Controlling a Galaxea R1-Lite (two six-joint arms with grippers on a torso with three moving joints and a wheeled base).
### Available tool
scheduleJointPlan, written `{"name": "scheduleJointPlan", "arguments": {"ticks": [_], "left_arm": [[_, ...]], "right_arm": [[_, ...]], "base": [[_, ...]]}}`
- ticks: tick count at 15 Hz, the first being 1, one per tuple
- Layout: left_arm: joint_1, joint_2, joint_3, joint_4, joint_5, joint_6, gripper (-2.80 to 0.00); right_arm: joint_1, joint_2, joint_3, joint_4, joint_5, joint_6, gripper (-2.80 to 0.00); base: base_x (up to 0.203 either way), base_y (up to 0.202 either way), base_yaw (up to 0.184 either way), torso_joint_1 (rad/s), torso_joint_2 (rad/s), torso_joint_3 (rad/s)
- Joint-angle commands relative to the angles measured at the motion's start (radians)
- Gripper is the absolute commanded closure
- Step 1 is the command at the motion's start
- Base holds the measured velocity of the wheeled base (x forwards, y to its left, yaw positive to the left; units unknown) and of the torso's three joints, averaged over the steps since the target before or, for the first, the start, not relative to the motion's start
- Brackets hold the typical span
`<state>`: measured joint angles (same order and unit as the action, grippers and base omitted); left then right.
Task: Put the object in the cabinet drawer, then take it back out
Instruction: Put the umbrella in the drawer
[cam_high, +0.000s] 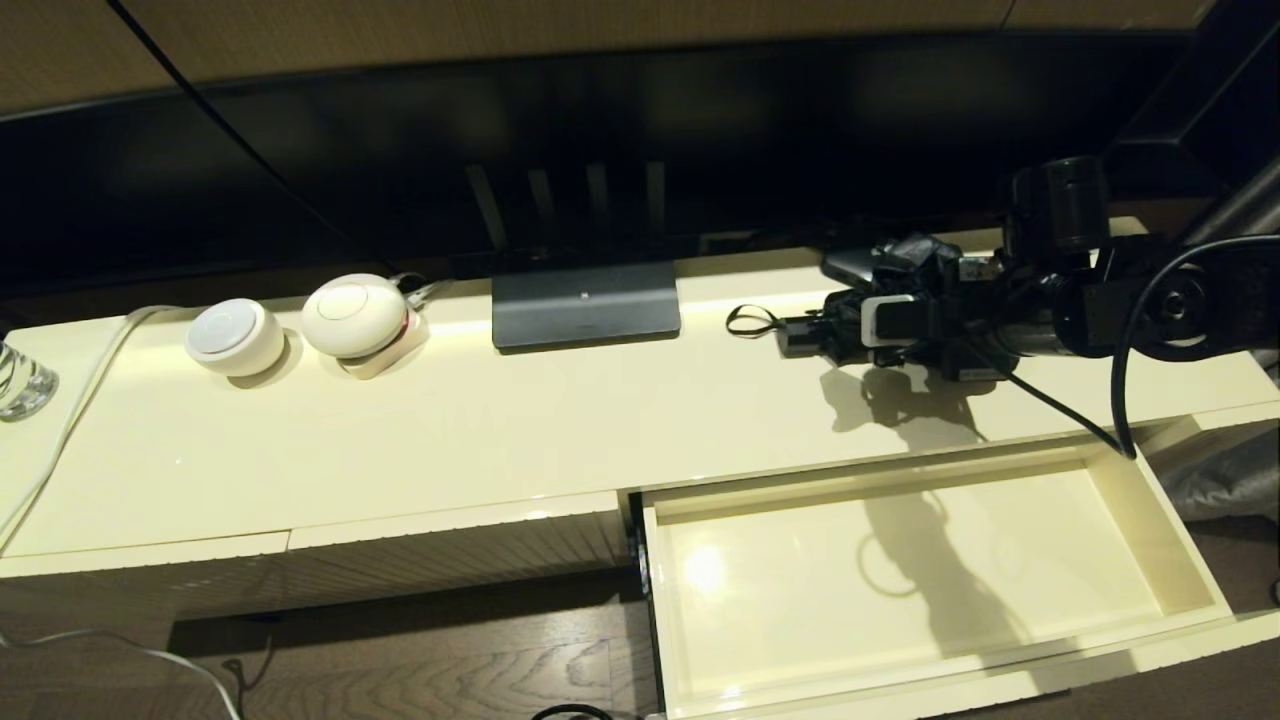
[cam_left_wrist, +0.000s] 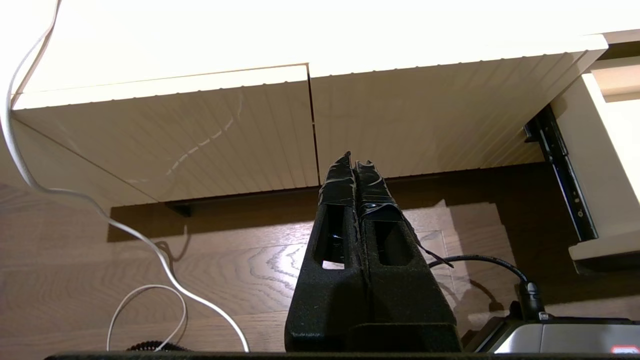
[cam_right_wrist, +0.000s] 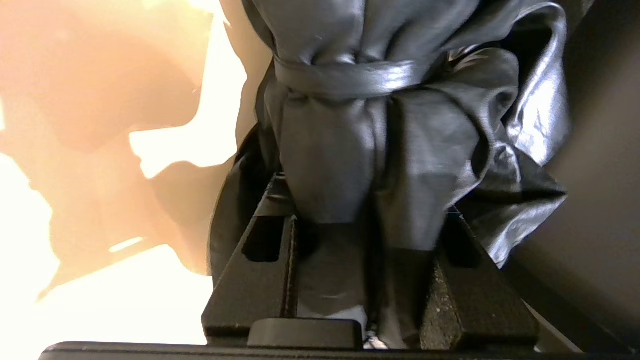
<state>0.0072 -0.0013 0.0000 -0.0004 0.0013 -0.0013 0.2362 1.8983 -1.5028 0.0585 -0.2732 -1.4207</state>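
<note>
The black folding umbrella (cam_high: 905, 262) hangs just above the right part of the cream cabinet top (cam_high: 480, 430), its short handle (cam_high: 800, 336) and thin wrist loop (cam_high: 752, 320) pointing left. My right gripper (cam_high: 900, 322) is shut on it; in the right wrist view the baggy fabric (cam_right_wrist: 350, 125), tied by a strap, fills the space between both fingers (cam_right_wrist: 260, 250). The cabinet drawer (cam_high: 1185, 560) stands pulled open below, nothing inside, only shadows on its floor. My left gripper (cam_left_wrist: 354, 162) is shut on nothing, high before the closed ribbed panels (cam_left_wrist: 200, 140).
On the cabinet top stand a grey router, two white round devices (cam_high: 235, 337) (cam_high: 355, 315), a glass (cam_high: 20, 380) and a white cable (cam_high: 60, 430). A dark screen spans the back. Cables lie on the wooden floor (cam_left_wrist: 150, 295).
</note>
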Motion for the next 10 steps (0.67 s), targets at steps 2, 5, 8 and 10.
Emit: {"name": "scheduleJointPlan", "arguments": {"ticks": [2, 5, 8, 10], "left_arm": [[0.000, 0.000, 0.003, -0.001, 0.000, 0.000, 0.00], [0.000, 0.001, 0.003, 0.000, 0.000, 0.000, 0.00], [0.000, 0.001, 0.003, -0.001, 0.000, 0.000, 0.00], [0.000, 0.001, 0.003, -0.001, 0.000, 0.000, 0.00]], "right_arm": [[0.010, -0.060, 0.020, 0.008, -0.001, -0.002, 0.00], [0.021, -0.121, 0.046, 0.012, -0.002, -0.005, 0.00], [0.032, -0.182, 0.067, 0.011, -0.001, -0.006, 0.00], [0.034, -0.211, 0.079, 0.013, -0.001, -0.006, 0.00]], "base": [[0.000, 0.000, 0.000, 0.000, 0.00, 0.000], [0.000, 0.000, 0.000, 0.000, 0.00, 0.000], [0.000, 0.000, 0.000, 0.000, 0.00, 0.000], [0.000, 0.000, 0.000, 0.000, 0.00, 0.000]]}}
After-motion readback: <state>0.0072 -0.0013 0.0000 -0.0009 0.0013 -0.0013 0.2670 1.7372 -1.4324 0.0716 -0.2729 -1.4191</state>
